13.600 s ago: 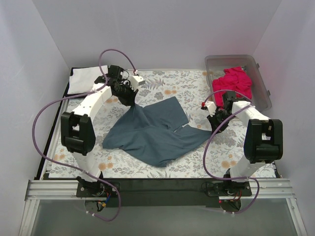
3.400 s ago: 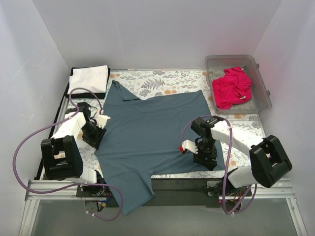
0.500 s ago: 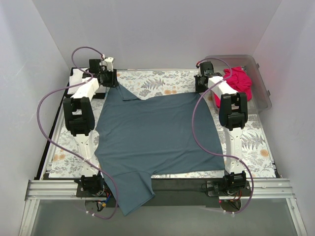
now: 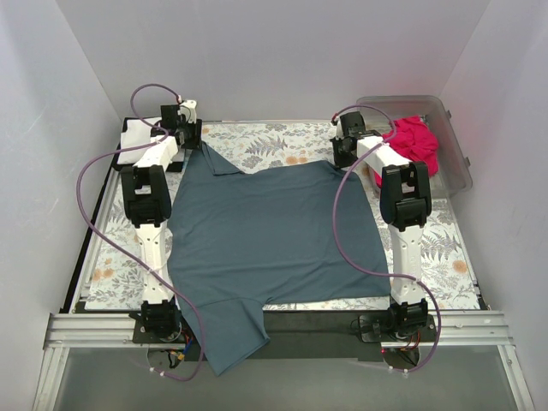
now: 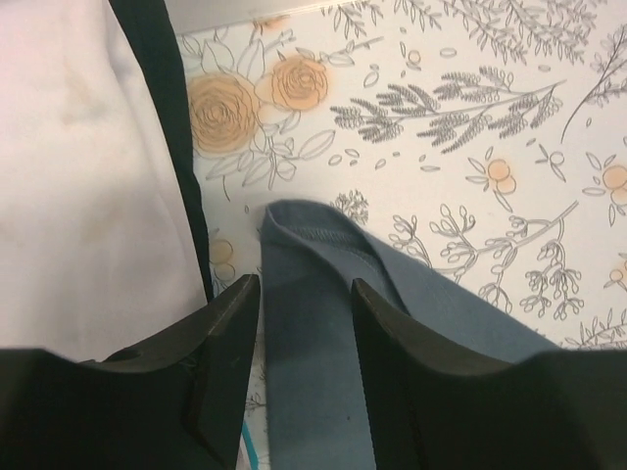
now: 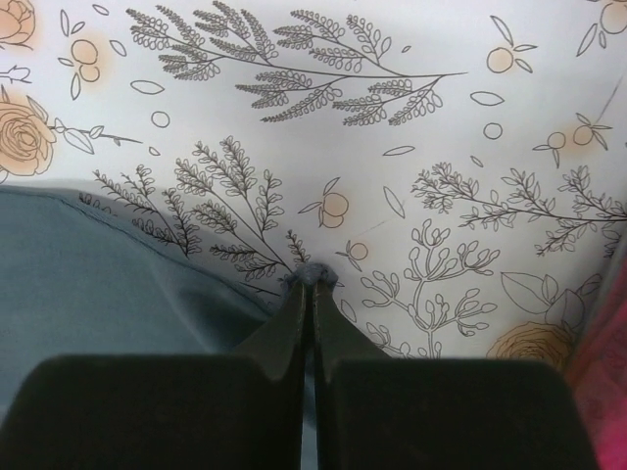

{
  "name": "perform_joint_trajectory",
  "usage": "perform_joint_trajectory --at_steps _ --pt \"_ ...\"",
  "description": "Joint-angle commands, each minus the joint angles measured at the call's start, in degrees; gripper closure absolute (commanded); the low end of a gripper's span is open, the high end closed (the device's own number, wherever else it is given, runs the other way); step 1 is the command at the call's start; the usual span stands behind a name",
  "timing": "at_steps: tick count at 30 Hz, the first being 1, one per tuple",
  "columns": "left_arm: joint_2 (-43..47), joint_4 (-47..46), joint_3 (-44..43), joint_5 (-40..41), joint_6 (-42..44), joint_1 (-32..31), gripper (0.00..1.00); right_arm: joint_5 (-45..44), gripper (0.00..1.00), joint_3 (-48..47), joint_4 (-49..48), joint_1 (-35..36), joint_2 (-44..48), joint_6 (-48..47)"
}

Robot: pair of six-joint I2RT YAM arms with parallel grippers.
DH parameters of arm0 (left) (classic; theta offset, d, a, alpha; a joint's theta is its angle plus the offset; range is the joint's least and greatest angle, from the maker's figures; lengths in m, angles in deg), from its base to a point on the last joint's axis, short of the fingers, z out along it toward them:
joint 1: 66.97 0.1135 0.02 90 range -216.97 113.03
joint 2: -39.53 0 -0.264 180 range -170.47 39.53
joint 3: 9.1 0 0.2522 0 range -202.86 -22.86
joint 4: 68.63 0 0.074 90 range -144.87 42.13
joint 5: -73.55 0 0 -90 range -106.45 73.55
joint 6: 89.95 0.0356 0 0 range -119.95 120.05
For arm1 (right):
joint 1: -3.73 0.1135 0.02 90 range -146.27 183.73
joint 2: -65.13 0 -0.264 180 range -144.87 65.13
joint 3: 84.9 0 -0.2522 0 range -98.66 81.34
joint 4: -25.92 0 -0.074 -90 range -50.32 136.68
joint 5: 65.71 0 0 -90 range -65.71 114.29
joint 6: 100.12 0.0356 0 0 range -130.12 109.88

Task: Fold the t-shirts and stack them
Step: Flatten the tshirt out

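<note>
The slate-blue t-shirt (image 4: 265,231) lies spread flat on the floral cloth, one sleeve hanging over the near edge. My left gripper (image 4: 190,141) is at its far left corner. In the left wrist view it (image 5: 304,294) stands open, and the blue sleeve (image 5: 323,333) lies flat between the fingers. My right gripper (image 4: 341,152) is at the far right corner. The right wrist view shows it (image 6: 312,279) shut, pinching a small tuft of the blue fabric (image 6: 98,274). The folded white t-shirt (image 4: 135,139) rests on a black one (image 5: 162,78) at the far left. The pink t-shirt (image 4: 411,145) lies crumpled.
A clear plastic bin (image 4: 454,137) at the far right holds the pink shirt. The floral cloth (image 4: 428,240) covers the table. White walls close in at the back and sides. Both arms stretch along the shirt's side edges.
The right gripper has moved toward the back and slightly left, to the far right corner of the blue shirt, which was bunched up and is now spread out. The left gripper has moved lower and to the shirt's far left corner.
</note>
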Motion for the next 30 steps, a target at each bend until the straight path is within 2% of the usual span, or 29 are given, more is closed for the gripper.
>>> perform_joint_trajectory --at_steps 1,3,8,21,24,30 --pt "-0.64 -2.98 -2.78 1.25 0.67 0.04 0.57 1.05 0.99 1.44 0.55 0.76 2.54 -0.95" --pt "-1.34 -3.77 -3.65 1.08 0.32 0.04 0.55 0.97 0.99 1.44 0.46 0.85 2.63 -1.21" --pt "-3.54 -4.04 -5.50 -1.39 -0.38 -0.05 0.54 0.53 0.99 1.44 0.20 0.76 2.80 -1.12" --pt "-8.64 -4.65 -8.76 -0.86 -1.26 -0.58 0.55 -0.70 0.99 1.09 0.20 0.76 3.24 -3.50" --pt "-8.64 -4.66 -8.50 -1.39 -1.52 -0.58 0.67 -0.70 0.99 1.00 0.20 0.85 3.42 -4.11" --pt "-7.41 -4.65 -8.40 -1.66 -1.88 -0.58 1.00 -1.93 0.99 0.30 0.02 0.76 4.29 -6.39"
